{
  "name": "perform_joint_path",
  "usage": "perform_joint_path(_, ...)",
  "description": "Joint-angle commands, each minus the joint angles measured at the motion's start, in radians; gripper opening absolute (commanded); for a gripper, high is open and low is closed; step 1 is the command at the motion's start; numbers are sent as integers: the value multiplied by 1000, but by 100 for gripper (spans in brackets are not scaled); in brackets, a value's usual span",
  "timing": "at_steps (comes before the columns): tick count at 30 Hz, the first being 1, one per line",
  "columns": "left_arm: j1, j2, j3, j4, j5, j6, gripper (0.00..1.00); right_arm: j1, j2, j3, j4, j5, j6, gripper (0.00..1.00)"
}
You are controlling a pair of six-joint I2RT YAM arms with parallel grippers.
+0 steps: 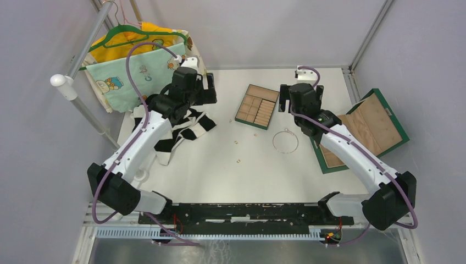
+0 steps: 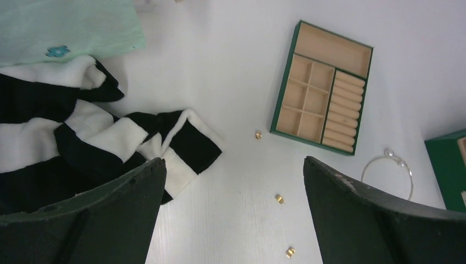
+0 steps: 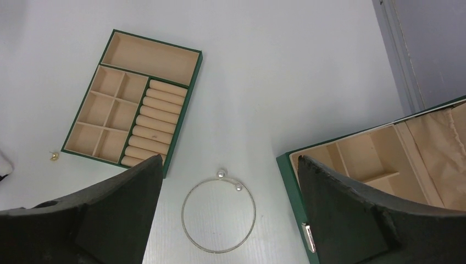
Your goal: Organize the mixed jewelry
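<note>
Silver wire hoop [image 3: 221, 174] is lying on the table [image 3: 275, 82] well below the right claw [image 3: 229, 162], which is gaping fully and holding nothing. Four tiny gold pieces [image 2: 279, 198] are sitting beneath the left claw [image 2: 233, 160], which is equally wide and empty.

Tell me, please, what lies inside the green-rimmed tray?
Nothing: the tray shows bare tan compartments and a row of bare rolls. The gaps between rolls cannot be seen into.

Table [image 1: 220, 176]: tray [image 3: 148, 58], hoop [image 3: 221, 174], gold pieces [image 2: 279, 198] (four), cloth [image 1: 184, 135].
</note>
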Motion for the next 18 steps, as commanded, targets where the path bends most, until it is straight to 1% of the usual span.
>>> perform_joint_path(1,-43,-21,-72,53,49,54,100,-1,-8,-39,56,52,-23,98)
perform_joint_path(4,-93,-14,-120,31,41,56,100,-2,-26,-88,52,72,-3,98)
perform_joint_path(10,-172,17,-173,-2,45,31,100,-8,25,-86,-116,12,28,98)
perform_joint_path(12,-190,29,-177,-9,41,24,100,-21,24,-126,-116,-50,30,98)
perform_joint_path(15,-198,43,-173,-12,13,6,100,-38,-1,-187,-31,-185,13,98)
perform_joint_path(18,-196,49,-165,-12,-24,-25,100,-37,32,-181,11,-320,-3,98)
